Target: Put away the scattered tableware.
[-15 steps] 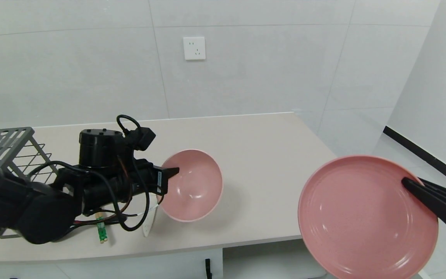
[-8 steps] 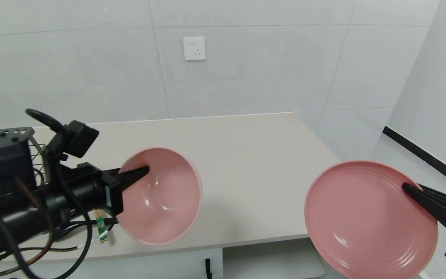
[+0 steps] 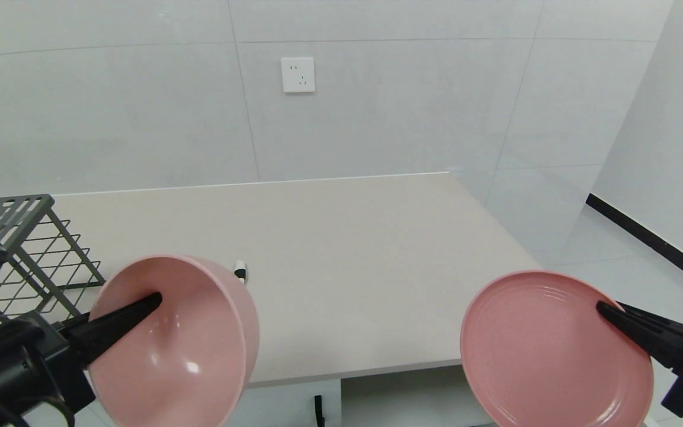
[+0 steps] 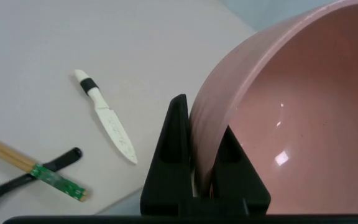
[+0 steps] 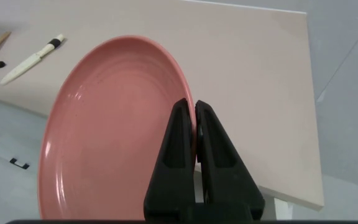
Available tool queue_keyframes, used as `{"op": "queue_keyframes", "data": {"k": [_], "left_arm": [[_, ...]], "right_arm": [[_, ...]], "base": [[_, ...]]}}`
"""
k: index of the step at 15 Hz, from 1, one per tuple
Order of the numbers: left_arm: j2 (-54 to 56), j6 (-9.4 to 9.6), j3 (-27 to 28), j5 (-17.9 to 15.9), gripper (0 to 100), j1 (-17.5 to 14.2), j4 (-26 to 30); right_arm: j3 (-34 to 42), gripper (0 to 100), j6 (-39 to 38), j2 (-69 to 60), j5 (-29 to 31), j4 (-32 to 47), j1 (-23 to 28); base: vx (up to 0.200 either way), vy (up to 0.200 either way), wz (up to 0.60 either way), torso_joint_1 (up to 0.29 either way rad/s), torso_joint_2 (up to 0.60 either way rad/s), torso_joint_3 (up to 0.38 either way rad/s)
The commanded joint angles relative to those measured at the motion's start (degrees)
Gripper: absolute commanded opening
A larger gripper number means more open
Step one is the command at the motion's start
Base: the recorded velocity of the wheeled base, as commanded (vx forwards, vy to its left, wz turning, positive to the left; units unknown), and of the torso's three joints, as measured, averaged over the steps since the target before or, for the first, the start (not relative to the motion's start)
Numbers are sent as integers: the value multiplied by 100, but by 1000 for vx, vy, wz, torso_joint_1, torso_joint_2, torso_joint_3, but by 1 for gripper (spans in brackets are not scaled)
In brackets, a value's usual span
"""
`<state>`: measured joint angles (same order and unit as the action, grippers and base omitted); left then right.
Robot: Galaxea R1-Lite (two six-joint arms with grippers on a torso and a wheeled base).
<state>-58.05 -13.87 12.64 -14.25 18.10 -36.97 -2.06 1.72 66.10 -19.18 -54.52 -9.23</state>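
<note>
— Pulled back and leftward over the past second, the pink bowl now hangs tipped on its side at the near left edge of the surface. The left jaws pinch its rim, one finger inside and one outside.
— And the plate?
— The pink plate has dipped slightly. It hangs tilted just off the surface's near right corner, with the right jaws clamped on its rim.
— What lies on the surface?
— A white knife, with chopsticks and a black spoon beside it, near a wire rack.
</note>
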Motion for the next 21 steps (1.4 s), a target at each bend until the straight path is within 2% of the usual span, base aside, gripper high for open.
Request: {"op": "queue_keyframes", "data": {"k": [1, 3, 5, 9, 10, 11, 12, 13, 15, 19, 21], "left_arm": [[163, -124, -350, -43, 0, 35, 15], [-31, -124, -579, -315, 0, 202, -56], [-48, -116, -614, -236, 0, 211, 85], [-110, -45, -1044, -271, 0, 220, -20], [-66, 95, -1009, -271, 0, 185, -117], [-48, 447, -1000, -254, 0, 158, -231], [-40, 587, -1062, -254, 0, 158, -275], [75, 834, -1176, -254, 0, 176, -328], [215, 1097, -1176, -254, 0, 150, -310], [48, 1159, -570, -254, 0, 158, -319], [-84, 1326, -763, -254, 0, 211, -354]], "right_arm": [[-5, 0, 13, 211, -7, -24, -35], [-119, 0, 4, 290, -7, -270, -149], [-49, 0, 4, 430, -7, -710, -246], [30, 0, 4, 632, -7, -1008, -519], [39, 0, 4, 729, -7, -1131, -536], [118, 0, 21, 949, -7, -1360, -545], [206, 0, 21, 1046, 2, -1483, -554], [206, 0, 13, 1133, 2, -1588, -545], [206, 0, 13, 1186, 2, -1870, -501], [197, 0, 13, 1687, 2, -2212, -492], [206, 0, 13, 1924, 2, -2397, -492]], "base": [[0, 0, 0, 0, 0, 0], [0, 0, 0, 0, 0, 0], [0, 0, 0, 0, 0, 0], [0, 0, 0, 0, 0, 0], [0, 0, 0, 0, 0, 0], [-200, 200, 0, 2, 2, 2], [-200, 0, 0, 2, 2, 7], [-200, 0, 0, 17, 2, 2], [-200, 0, 0, 2, 5, 0], [-50, 0, 0, 1, 1, -2], [-200, 0, 0, 7, -5, 5]]}}
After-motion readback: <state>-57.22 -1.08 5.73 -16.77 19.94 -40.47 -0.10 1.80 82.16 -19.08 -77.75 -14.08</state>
